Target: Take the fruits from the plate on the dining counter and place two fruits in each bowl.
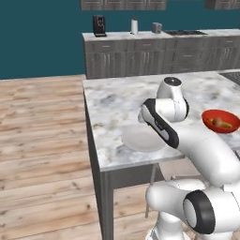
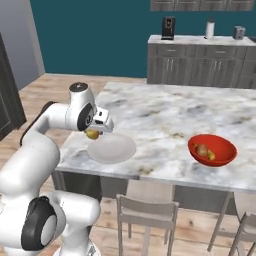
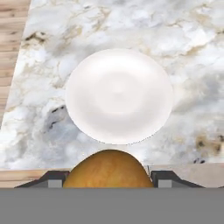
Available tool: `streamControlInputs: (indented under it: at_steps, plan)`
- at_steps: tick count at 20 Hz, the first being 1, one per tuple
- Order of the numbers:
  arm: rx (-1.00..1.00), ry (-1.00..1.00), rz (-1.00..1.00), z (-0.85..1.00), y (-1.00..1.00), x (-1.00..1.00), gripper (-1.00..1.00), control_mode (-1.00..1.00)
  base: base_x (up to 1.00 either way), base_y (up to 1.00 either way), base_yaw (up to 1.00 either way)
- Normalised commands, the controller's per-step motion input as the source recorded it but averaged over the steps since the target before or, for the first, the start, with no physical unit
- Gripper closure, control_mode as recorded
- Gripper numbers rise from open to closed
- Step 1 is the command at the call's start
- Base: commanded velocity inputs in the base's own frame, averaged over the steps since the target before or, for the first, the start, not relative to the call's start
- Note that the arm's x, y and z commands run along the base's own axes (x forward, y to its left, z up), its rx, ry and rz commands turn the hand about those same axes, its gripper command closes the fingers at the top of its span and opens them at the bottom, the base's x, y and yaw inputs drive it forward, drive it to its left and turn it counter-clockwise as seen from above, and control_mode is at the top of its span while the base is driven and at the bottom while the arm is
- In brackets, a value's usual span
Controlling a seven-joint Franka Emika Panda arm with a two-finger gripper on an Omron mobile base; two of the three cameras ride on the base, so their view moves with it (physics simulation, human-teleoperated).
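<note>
One fruit held: gripper (image 2: 93, 133) closed on the orange (image 3: 108, 169).
Place: above the plate (image 3: 118, 94), near left counter (image 2: 165, 117) edge.

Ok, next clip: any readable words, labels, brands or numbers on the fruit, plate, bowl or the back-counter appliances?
None can be read.
Plate: plain, no mark.
Red bowl: no label.
Fruit in the hand: no sticker.
Coffee machine, paper roll and toaster on the back counter: too small and blurred to show any text.
</note>
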Motion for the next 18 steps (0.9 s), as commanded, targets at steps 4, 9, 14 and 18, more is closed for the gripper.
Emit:
streamControlInputs:
  at_steps: [4, 9, 14, 18]
  plan:
    - [0.00, 0.00, 0.00, 0.00, 0.00, 0.00, 1.00, 1.00, -0.88, -0.74, 0.00]
    - [0.00, 0.00, 0.00, 0.00, 0.00, 0.00, 1.00, 1.00, -0.15, -1.00, 0.00]
    - [0.00, 0.00, 0.00, 0.00, 0.00, 0.00, 1.00, 1.00, 0.02, -1.00, 0.00]
    - [0.00, 0.00, 0.00, 0.00, 0.00, 0.00, 1.00, 1.00, 0.13, -1.00, 0.00]
